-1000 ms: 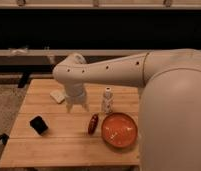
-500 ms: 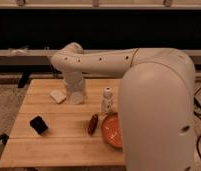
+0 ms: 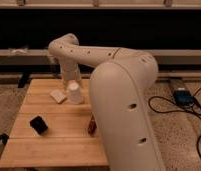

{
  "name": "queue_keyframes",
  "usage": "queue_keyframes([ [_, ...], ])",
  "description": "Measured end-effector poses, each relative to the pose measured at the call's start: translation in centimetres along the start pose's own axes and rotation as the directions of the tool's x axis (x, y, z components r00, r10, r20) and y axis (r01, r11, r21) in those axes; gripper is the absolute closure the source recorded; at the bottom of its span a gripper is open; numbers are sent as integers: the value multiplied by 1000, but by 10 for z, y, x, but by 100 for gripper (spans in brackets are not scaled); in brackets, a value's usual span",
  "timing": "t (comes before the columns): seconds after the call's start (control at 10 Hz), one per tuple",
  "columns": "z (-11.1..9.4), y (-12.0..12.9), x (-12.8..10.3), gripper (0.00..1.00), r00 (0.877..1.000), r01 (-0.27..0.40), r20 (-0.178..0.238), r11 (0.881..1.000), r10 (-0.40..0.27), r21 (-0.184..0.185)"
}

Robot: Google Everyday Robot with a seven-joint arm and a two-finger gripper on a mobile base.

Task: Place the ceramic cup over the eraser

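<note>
Site: looking like a lab or test room | my gripper is hanging over a wooden table | cables and a dark box are lying on speckled floor to its right

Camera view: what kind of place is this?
Probably a robot test lab: wooden table on speckled floor, loose cables beside it. The gripper hangs over the table's far side, by the ceramic cup.

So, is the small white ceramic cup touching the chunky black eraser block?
Apart. The camera view shows bare wooden table between the white ceramic cup and the black eraser block; the claw is directly over the cup.
</note>
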Motion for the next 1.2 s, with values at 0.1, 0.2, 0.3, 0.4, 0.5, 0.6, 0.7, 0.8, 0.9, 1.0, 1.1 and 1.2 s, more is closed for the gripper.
queue_keyframes([
  [0.1, 6, 5, -12, 35, 1000, 15, -8, 1000, -15, 6],
  [0.2, 10, 6, -22, 35, 1000, 20, -13, 1000, -20, 9],
  [0.3, 14, 3, -28, 35, 1000, 17, -17, 1000, -17, 13],
  [0.4, 20, 0, -33, 35, 1000, 11, -19, 1000, -10, 13],
  [0.5, 28, -4, -38, 35, 1000, 1, -21, 1000, 0, 16],
  [0.6, 32, -7, -42, 35, 1000, -6, -10, 1000, 7, 9],
  [0.7, 35, -9, -45, 35, 1000, -11, 5, 1000, 11, 1],
  [0.8, 38, -10, -48, 35, 1000, -12, 25, 1000, 12, -13],
  [0.9, 40, -9, -50, 35, 999, -11, 36, 1000, 12, -26],
  [1.0, 41, -9, -52, 35, 999, -11, 48, 999, 12, -35],
  [1.1, 44, -8, -54, 35, 998, -6, 55, 999, 8, -40],
  [1.2, 46, -4, -55, 35, 998, 0, 58, 999, 3, -45],
])
